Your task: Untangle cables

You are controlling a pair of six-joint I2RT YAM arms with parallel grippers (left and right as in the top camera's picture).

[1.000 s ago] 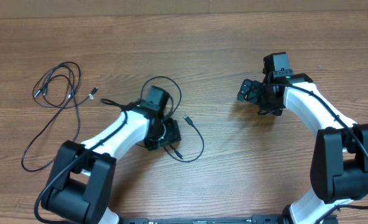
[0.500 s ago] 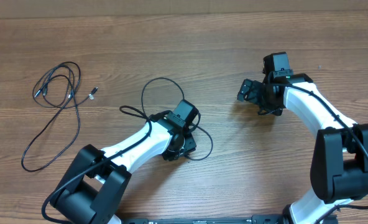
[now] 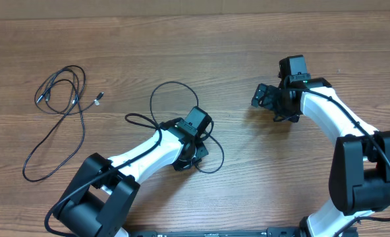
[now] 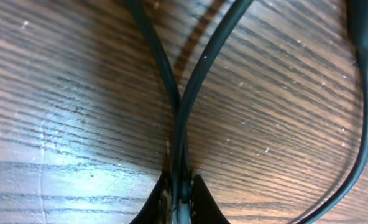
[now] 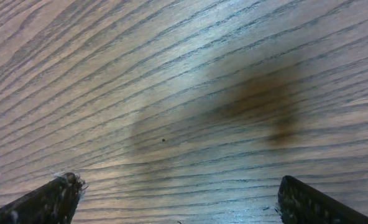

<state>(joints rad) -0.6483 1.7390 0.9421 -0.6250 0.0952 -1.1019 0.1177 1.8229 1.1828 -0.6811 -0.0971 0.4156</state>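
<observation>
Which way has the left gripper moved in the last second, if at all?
Yes: the left gripper went rightward, away from the loose cable bundle lying far left.

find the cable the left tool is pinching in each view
overhead: the cable loops at centre and runs down to the left tool.
left wrist: two strands meet at bottom centre, pinched between the tool's tips.
right wrist: not in it.
shared landmark: the wood-grain table.
</observation>
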